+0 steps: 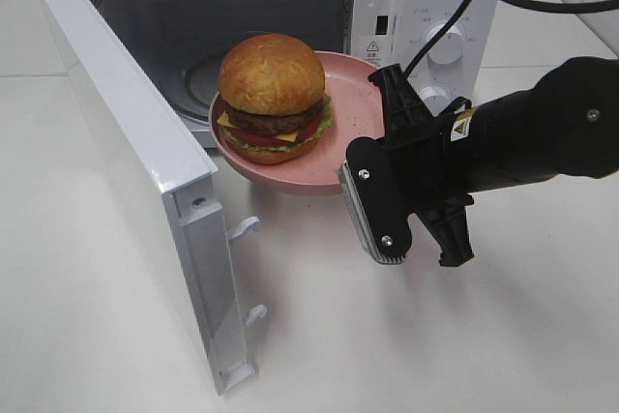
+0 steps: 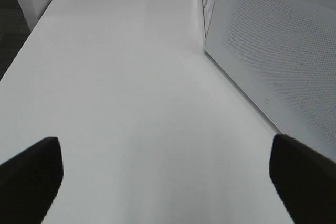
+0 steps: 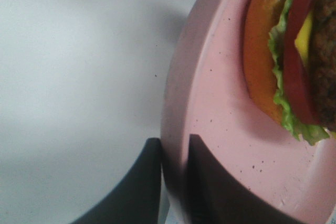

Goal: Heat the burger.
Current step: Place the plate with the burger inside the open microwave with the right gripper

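Note:
The burger [image 1: 273, 89], with a glossy golden bun, dark patty, tomato, cheese and lettuce, sits on a pink plate [image 1: 346, 94]. The plate hangs at the mouth of the open microwave [image 1: 435, 7], its far edge just over the sill. My right gripper [image 1: 360, 163] is shut on the plate's near right rim. The right wrist view shows the gripper [image 3: 173, 182] with its two dark fingers pinching that rim of the plate [image 3: 220, 129], and the burger [image 3: 294, 61] beyond. My left gripper [image 2: 168, 177] is open over bare table, holding nothing.
The microwave door [image 1: 135, 142] stands swung wide open to the left, and its outer face [image 2: 273, 51] lies close beside the left gripper. Control knobs [image 1: 447, 44] sit on the right panel. A black cable [image 1: 542, 2] runs behind the right arm. White tabletop all around.

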